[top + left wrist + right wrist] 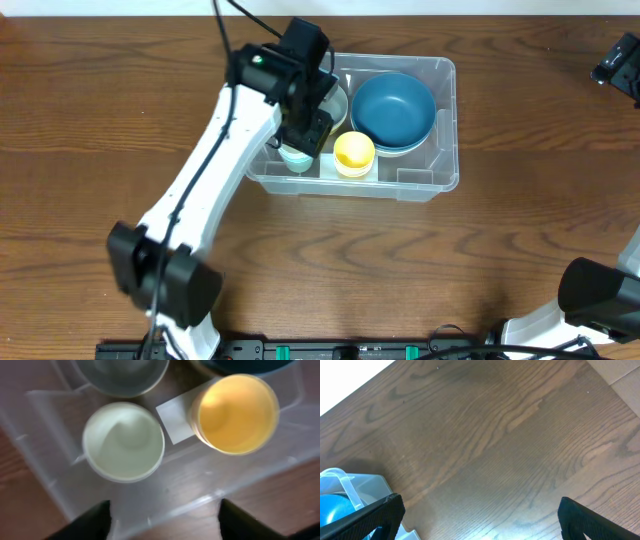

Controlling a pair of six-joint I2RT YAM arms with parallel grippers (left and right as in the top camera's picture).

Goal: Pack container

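Desk [100, 150] of dark wood carries the container [410, 186] at its far middle, one long side toward the robot. Inside, the blue bowl [393, 108] fills the right half and appears to nest in a paler one, so the pair takes a single footprint. A grey-white bowl [340, 100] sits at the far left, partly hidden by the arm. Along the near wall stand the yellow cup [354, 152] and the pale green cup [296, 158], both upright and mouth-up, with the white label [175, 419] between them in the wrist view. These small pieces seem slotted into the strip that the bowls leave free.

Left arm reaches diagonally from the near edge over the container's left end, wrist pitched down. The left claw [300, 135] hangs above the pale green cup, fingers spread and pinching nothing; the cup stands free. The right claw [480, 520] is held at the far right, well apart, spread wide over bare desk.
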